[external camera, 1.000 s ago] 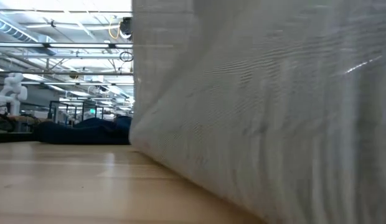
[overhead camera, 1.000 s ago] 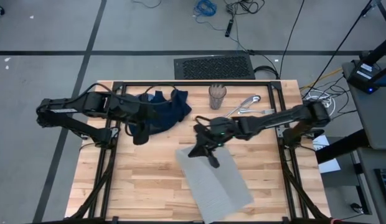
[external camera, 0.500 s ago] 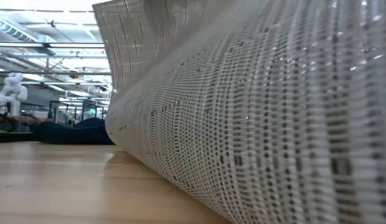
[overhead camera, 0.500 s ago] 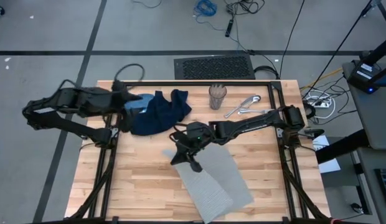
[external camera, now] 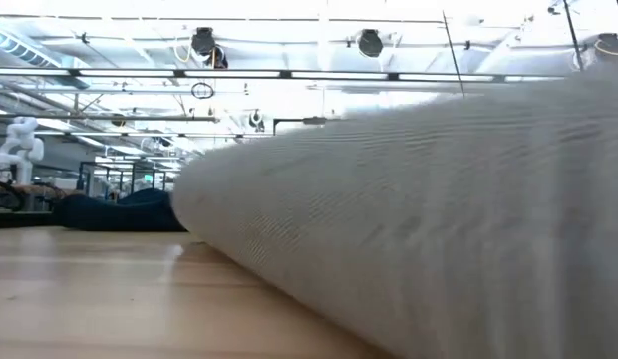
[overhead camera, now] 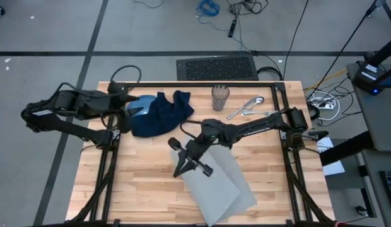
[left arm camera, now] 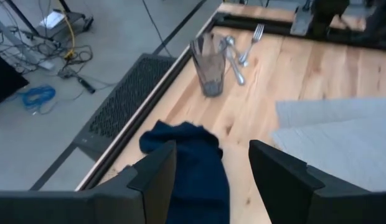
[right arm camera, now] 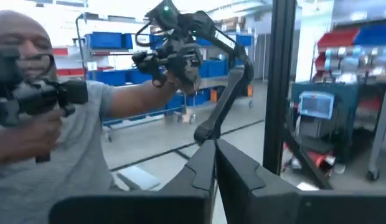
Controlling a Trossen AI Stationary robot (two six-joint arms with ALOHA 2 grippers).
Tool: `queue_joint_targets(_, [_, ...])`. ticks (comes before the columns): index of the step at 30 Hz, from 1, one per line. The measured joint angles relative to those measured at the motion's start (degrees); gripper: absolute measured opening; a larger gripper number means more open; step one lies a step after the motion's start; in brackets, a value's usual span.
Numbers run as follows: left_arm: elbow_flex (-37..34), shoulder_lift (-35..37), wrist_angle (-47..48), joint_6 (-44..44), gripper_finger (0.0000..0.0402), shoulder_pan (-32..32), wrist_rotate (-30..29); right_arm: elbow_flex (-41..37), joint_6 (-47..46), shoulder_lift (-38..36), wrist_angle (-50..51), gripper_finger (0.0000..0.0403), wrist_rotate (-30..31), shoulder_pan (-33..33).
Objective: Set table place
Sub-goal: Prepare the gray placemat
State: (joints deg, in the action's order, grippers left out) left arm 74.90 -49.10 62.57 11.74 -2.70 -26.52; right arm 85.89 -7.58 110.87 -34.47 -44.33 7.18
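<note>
The grey placemat (overhead camera: 224, 189) lies slantwise on the table (overhead camera: 139, 189), right of centre. Its far-left end is raised and bulges close to the camera in the low view as a curved wall of placemat (external camera: 439, 199). My right gripper (overhead camera: 183, 165) is shut at that raised end, and its fingers point out into the room (right arm camera: 215, 149). My left gripper (left arm camera: 211, 180) stands open at the far left, above a navy napkin (left arm camera: 193, 165) and touching nothing. In the high view the left gripper (overhead camera: 123, 101) is beside a blue plate (overhead camera: 140, 106). My right gripper is shut on nothing by the placemat's far-left end (overhead camera: 194, 169), coming from the table's right with the fingers about level. That end is lifted and curled, while the near end (overhead camera: 230, 208) lies on the table.
The napkin (overhead camera: 161, 113) lies partly on the plate. A glass (overhead camera: 220, 98) and cutlery (overhead camera: 246, 107) stand at the far middle. Bare wood lies left of the placemat. A person shows in the room behind (right arm camera: 56, 124).
My right gripper has gone toward the table's left and near edges and has tipped its fingers upward. The raised end has curled over lower; the near end has stayed on the table. My left gripper has drawn back from over the napkin toward the left edge.
</note>
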Motion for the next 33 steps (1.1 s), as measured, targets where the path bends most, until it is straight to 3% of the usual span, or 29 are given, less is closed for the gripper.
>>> queue_joint_targets(3, [-2.6,0.0,0.0,2.2,0.019,0.0,0.1,0.0,-0.2,-2.3,11.3,0.0,-1.2,-0.9])
queue_joint_targets(6, [-6.5,0.0,0.0,5.1,0.019,0.0,2.1,0.0,7.1,-6.4,32.6,0.0,-0.2,-1.3])
queue_joint_targets(10, [-14.3,-0.2,-4.2,7.5,0.019,-0.2,7.9,0.0,16.3,-11.0,59.0,0.0,9.8,0.9])
queue_joint_targets(15, [-25.8,-2.7,-19.4,7.5,0.019,-1.1,14.2,-0.2,16.5,-12.7,77.2,0.0001,18.8,6.0])
queue_joint_targets(21, [-34.5,-11.5,-40.9,9.9,0.019,-2.5,24.1,-6.8,11.1,-12.7,80.7,0.0019,24.9,10.6])
queue_joint_targets(33, [-35.0,-36.6,-59.0,17.3,0.019,-6.2,36.6,-24.1,3.9,-12.6,69.1,0.0022,24.5,11.8])
